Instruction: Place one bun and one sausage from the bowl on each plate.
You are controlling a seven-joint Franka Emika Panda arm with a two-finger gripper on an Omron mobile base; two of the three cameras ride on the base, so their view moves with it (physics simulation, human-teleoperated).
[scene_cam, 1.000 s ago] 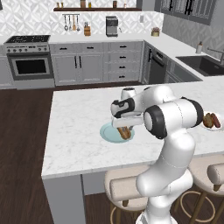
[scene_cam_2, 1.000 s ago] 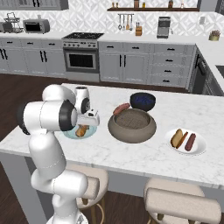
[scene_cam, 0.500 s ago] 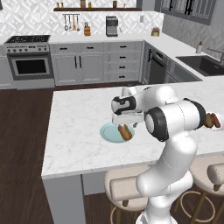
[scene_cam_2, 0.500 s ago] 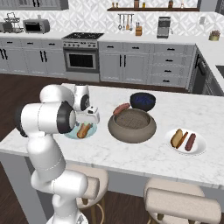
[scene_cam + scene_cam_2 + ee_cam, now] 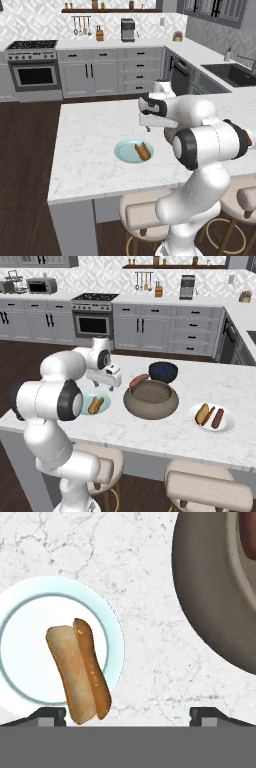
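Two plates sat on the marble counter (image 5: pixel 165 431), either side of the grey-brown bowl (image 5: pixel 150 400), which held one sausage (image 5: pixel 138 380) against its far-left rim. A dark blue bowl (image 5: pixel 163 371) stood just behind it. The white plate (image 5: pixel 214 417), right of the bowl, carried a bun and a sausage side by side. The teal plate (image 5: pixel 30 657), on the left, carried a bun (image 5: pixel 70 673) touching a sausage (image 5: pixel 93 668), both overhanging its rim. The gripper (image 5: pixel 128 714) hovered above, jaws wide apart, gripping nothing.
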